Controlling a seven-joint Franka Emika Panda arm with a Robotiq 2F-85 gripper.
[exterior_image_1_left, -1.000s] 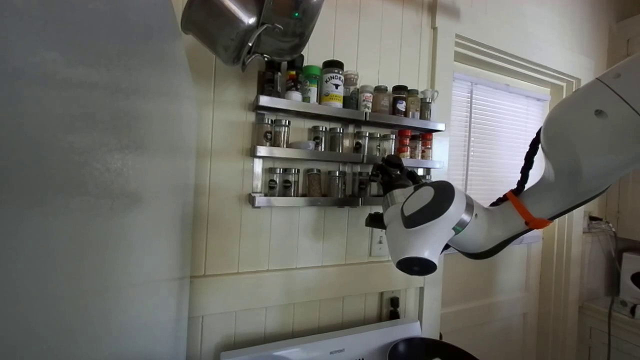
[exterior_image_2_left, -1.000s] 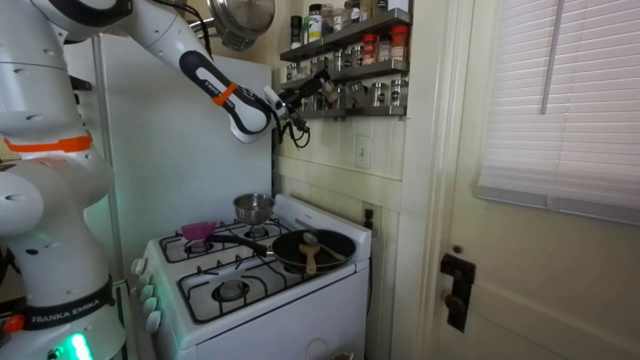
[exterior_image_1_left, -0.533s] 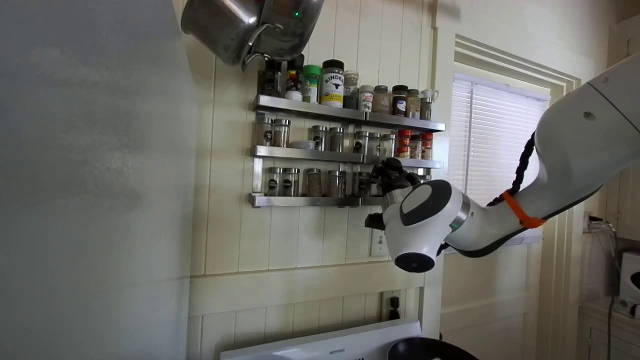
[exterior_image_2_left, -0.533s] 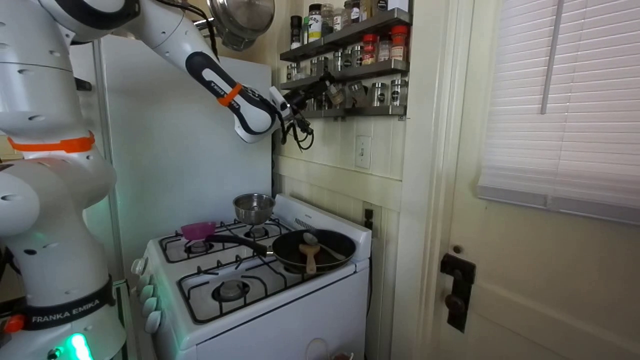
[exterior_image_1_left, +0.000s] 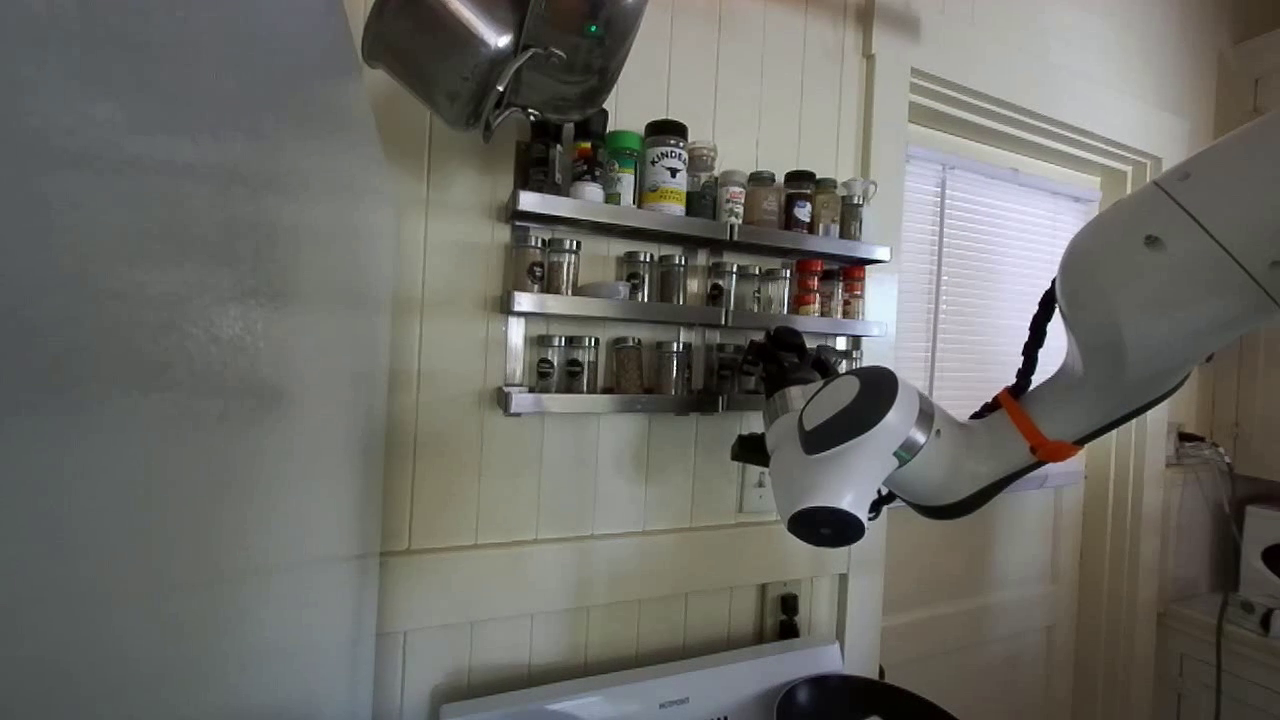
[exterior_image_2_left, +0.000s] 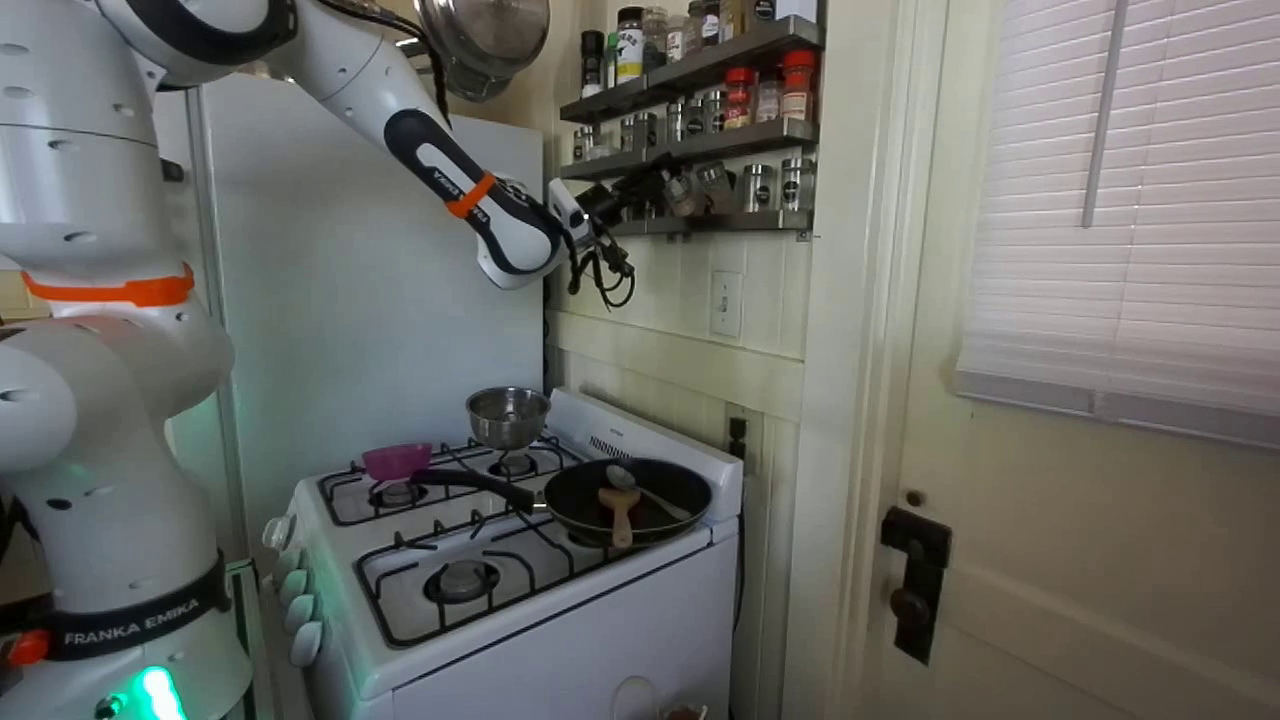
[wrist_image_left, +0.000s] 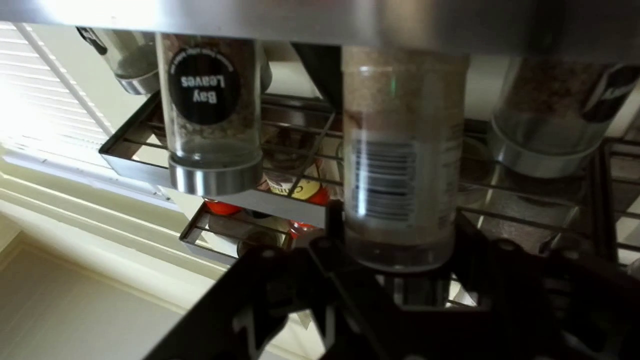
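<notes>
A clear spice jar (wrist_image_left: 382, 175) with a barcode label and pale brown contents stands between the fingers of my gripper (wrist_image_left: 397, 235), which is shut on it. In an exterior view the same jar (exterior_image_2_left: 681, 193) looks tilted, in front of the lowest shelf (exterior_image_2_left: 745, 222). Black fingers (wrist_image_left: 336, 220) press on both sides of the jar's lower part in the wrist view; its far end is hidden behind a shelf rim (wrist_image_left: 300, 20). Beside it are a Bay Leaves jar (wrist_image_left: 205, 95) and another metal-lidded jar (wrist_image_left: 555, 115). A neighbouring jar (exterior_image_2_left: 716, 186) leans on the shelf.
Two more shelves (exterior_image_1_left: 620, 217) with several jars are above, and steel pots (exterior_image_1_left: 450, 60) hang high up. Below is a white stove (exterior_image_2_left: 540, 620) bearing a black pan (exterior_image_2_left: 580, 500) with utensils, a steel bowl (exterior_image_2_left: 508, 418) and a pink bowl (exterior_image_2_left: 397, 461). A fridge side (exterior_image_2_left: 380, 280) stands near the arm.
My gripper and the held jar have shifted a little downward, and rightward along the lowest shelf in an exterior view. The grip looks the same throughout.
</notes>
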